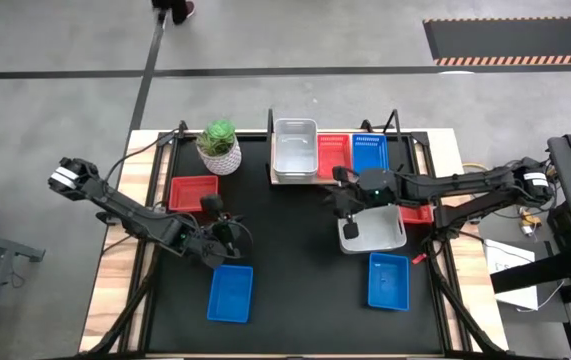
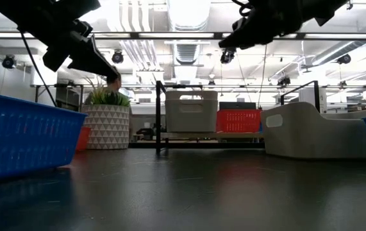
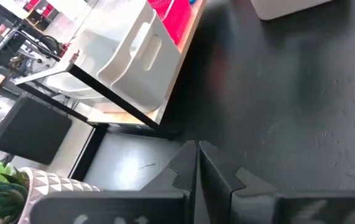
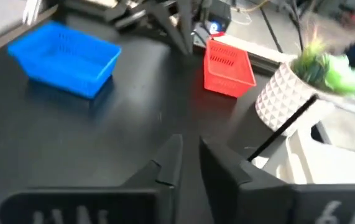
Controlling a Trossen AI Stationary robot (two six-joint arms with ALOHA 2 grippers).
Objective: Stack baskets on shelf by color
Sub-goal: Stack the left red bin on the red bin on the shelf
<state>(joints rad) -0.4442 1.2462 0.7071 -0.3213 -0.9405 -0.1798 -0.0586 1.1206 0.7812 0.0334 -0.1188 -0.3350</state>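
High view is showing the shelf carrying 1 white-grey basket, 1 red basket and 1 blue basket; the right claw is hanging beside another white-grey basket on the tabletop. Left wrist view is showing the left claw fully closed, empty. Right wrist view is showing its fingers narrowly parted, gripping nothing.
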